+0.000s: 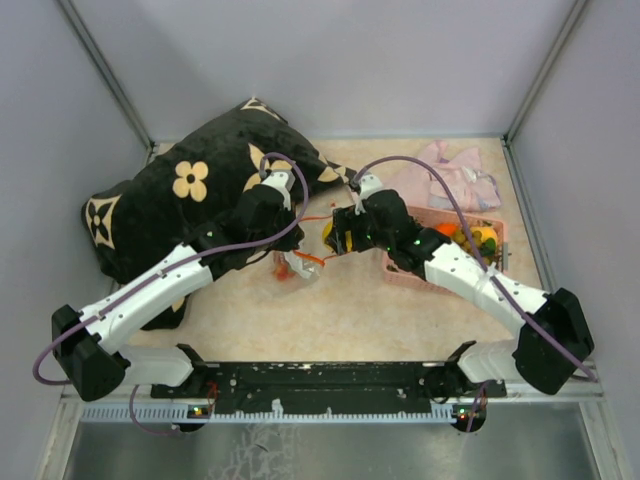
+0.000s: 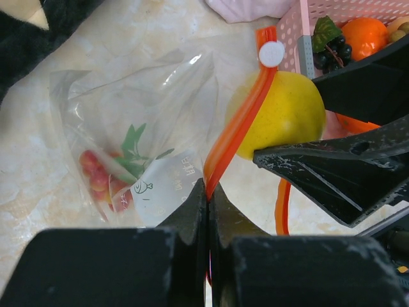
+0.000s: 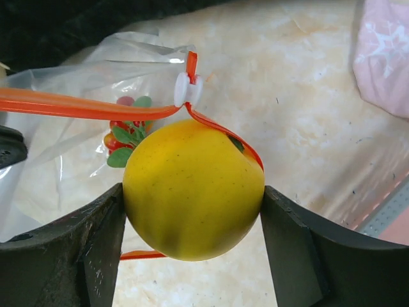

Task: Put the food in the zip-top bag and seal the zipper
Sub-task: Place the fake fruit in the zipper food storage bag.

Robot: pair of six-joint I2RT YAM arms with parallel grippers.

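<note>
The clear zip-top bag [image 2: 140, 121] lies on the table with a red fruit with green leaves [image 2: 102, 182] inside. My left gripper [image 2: 208, 188] is shut on the orange-red zipper [image 2: 239, 125] at the bag's mouth, below the white slider [image 2: 271, 54]. My right gripper [image 3: 192, 211] is shut on the yellow lemon [image 3: 192, 188] and holds it at the mouth. One zipper [image 3: 83, 105] strip runs over the lemon and another shows beneath it. From above, both grippers [image 1: 292, 212] [image 1: 335, 238] meet over the bag [image 1: 297, 263] mid-table.
A pink basket [image 1: 492, 262] to the right holds an orange [image 2: 361, 35], dark grapes [image 2: 329, 54] and other fruits. A pale pink cloth [image 1: 450, 172] lies behind it. A large black patterned cushion [image 1: 170, 205] fills the left rear, under my left arm.
</note>
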